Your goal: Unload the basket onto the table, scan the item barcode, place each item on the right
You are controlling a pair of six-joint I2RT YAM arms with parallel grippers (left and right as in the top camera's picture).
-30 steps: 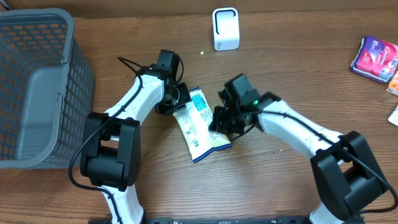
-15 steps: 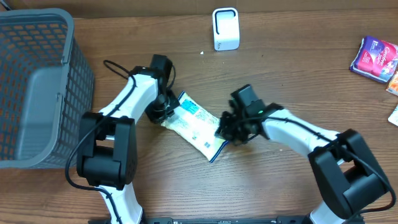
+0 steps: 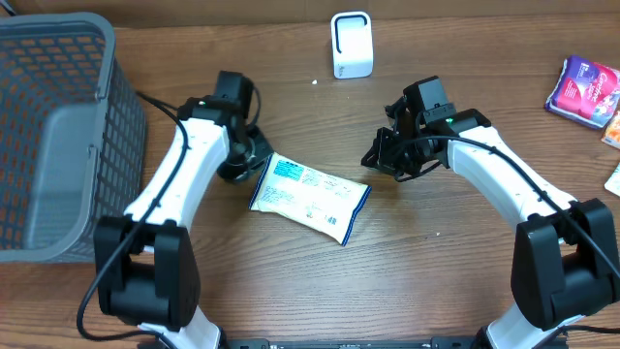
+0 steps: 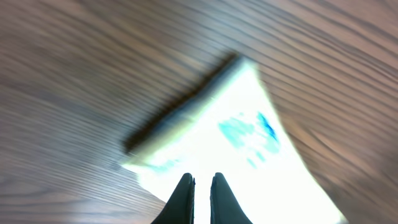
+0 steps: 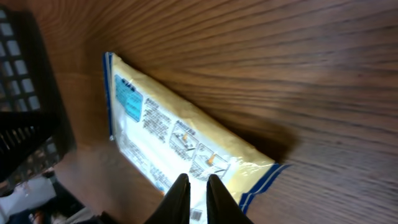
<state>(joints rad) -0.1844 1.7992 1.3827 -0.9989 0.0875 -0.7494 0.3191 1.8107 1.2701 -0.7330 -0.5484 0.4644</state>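
The item, a flat white and cream packet [image 3: 310,199] with a blue label and blue edge stripes, lies on the wooden table. My left gripper [image 3: 248,166] is shut at the packet's left, blue-label end. In the left wrist view its tips [image 4: 202,179] sit over the blurred, glaring packet [image 4: 249,155], and contact is unclear. My right gripper [image 3: 384,161] hangs shut and empty up and right of the packet's right end. Its wrist view looks past its tips [image 5: 194,179] at the printed face [image 5: 174,137]. The white scanner [image 3: 352,44] stands at the back centre.
A grey mesh basket [image 3: 58,136] fills the left side and shows dark in the right wrist view [image 5: 25,93]. A purple packet [image 3: 584,89] and other items [image 3: 612,126] lie at the far right edge.
The right gripper has let go of the packet's end and pulled away up and right. The packet has swung round to lie almost level, and the left gripper has shifted left with it.
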